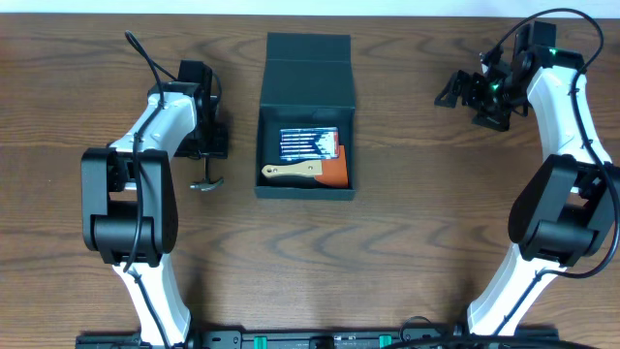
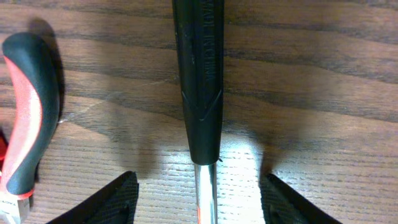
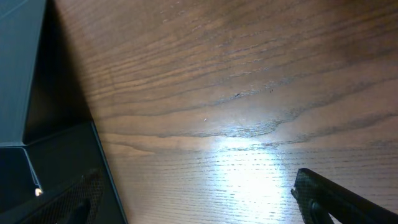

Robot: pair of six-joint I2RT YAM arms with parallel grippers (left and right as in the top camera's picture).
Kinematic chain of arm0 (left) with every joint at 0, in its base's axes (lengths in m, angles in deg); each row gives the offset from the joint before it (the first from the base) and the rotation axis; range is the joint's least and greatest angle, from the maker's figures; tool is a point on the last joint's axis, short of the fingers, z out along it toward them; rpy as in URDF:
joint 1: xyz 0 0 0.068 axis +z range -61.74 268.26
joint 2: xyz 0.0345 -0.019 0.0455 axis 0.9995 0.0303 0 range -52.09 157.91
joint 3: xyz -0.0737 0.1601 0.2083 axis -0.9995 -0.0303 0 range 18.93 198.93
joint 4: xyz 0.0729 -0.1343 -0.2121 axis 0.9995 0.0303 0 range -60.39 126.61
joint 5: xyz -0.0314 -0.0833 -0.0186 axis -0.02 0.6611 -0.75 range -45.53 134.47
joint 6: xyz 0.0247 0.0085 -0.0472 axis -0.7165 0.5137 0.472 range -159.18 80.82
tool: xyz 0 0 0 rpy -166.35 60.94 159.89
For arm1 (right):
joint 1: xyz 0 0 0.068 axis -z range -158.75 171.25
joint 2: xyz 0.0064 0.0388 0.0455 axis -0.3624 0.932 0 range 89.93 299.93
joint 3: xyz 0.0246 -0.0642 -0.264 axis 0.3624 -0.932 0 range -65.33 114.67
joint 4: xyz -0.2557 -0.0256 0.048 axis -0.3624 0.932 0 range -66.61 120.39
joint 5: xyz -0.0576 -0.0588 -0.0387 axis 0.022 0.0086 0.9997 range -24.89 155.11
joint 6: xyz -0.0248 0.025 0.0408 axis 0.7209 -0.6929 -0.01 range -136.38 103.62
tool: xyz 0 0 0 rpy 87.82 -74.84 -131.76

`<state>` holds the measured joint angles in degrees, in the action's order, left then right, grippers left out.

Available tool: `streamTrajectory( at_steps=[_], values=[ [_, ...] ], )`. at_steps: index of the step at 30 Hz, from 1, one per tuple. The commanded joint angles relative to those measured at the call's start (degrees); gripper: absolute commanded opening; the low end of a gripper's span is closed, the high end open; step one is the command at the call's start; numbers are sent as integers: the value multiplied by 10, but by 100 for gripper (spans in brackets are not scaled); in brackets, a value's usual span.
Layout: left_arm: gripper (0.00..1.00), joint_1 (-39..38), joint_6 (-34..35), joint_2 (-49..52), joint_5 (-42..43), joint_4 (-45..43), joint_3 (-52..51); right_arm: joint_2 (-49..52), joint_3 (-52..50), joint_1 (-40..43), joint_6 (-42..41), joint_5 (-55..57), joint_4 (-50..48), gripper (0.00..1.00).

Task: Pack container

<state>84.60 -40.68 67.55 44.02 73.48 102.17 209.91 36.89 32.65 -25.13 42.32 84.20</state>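
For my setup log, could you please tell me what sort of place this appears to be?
Probably a robotics lab workbench: a left arm and a right arm stand at a wood-grain table, with an open dark teal container of hand tools between them and a hammer by the left arm.

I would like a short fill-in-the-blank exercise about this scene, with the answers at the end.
1. The lid of the container is ____.
2. The left gripper is open above a black handle that lies on the ____.
3. The right gripper is open and holds ____.
Missing words: open; table; nothing.
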Motion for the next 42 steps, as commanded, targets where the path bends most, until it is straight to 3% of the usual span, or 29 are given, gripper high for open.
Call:
streamTrajectory(
  at_steps=[1,6,10,20,24,42],
  values=[
    [57,-1,-4,2,-7,6,4,7,0,-4,-6,-10,2,99],
    [43,0,-4,2,-7,8,4,7,0,-4,-6,-10,2,99],
    [41,0,-4,2,-7,8,4,7,0,-4,-6,-10,3,99],
    [22,-1,-4,2,-7,5,4,7,0,-4,-6,-10,3,99],
    [6,-1,-4,2,-7,4,4,7,0,-4,-6,-10,3,99],
    [6,-1,-5,0,-7,22,4,7,0,-4,-6,-10,-5,99]
  ],
)
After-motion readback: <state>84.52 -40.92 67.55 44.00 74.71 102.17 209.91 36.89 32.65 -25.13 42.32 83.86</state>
